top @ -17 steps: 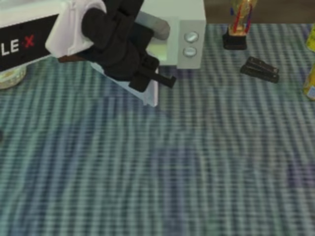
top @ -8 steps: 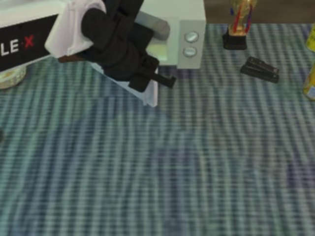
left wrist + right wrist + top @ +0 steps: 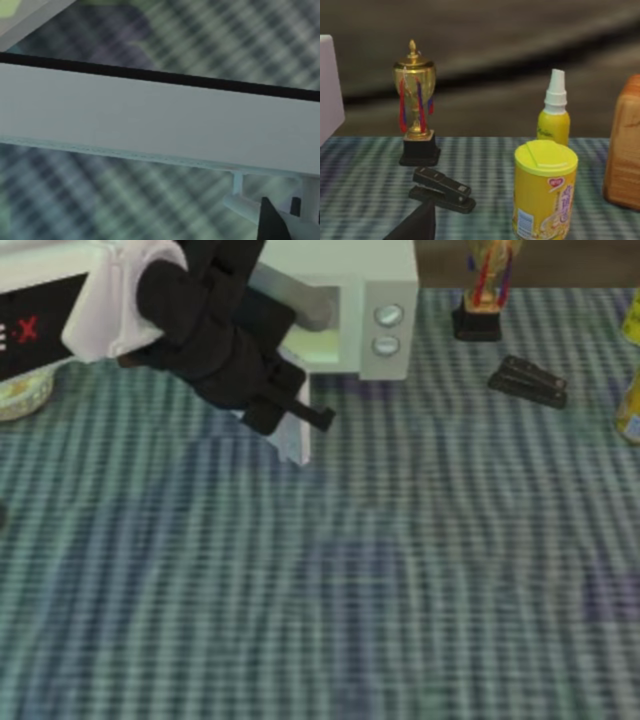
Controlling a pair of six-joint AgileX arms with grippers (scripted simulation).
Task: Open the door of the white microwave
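The white microwave (image 3: 375,280) stands at the back of the table, its two knobs (image 3: 387,329) facing front. Its door (image 3: 298,443) is swung out towards the front, so the cavity shows. My left gripper (image 3: 312,416) sits at the door's free edge, shut on the door's pale handle (image 3: 241,204). In the left wrist view the door (image 3: 160,115) runs across as a broad white band, with one dark fingertip (image 3: 272,226) against the handle. My right gripper (image 3: 425,222) is out of the top view; it hangs parked at the right, facing the trophy.
A gold trophy (image 3: 485,285) stands right of the microwave, with a black stapler (image 3: 528,380) in front of it. A yellow can (image 3: 545,192), a yellow spray bottle (image 3: 554,112) and a brown loaf (image 3: 625,150) stand at the far right. A pale round object (image 3: 20,395) lies at the left edge.
My left arm has drawn to the left and the door's free edge has swung left with it, opening the door wider.
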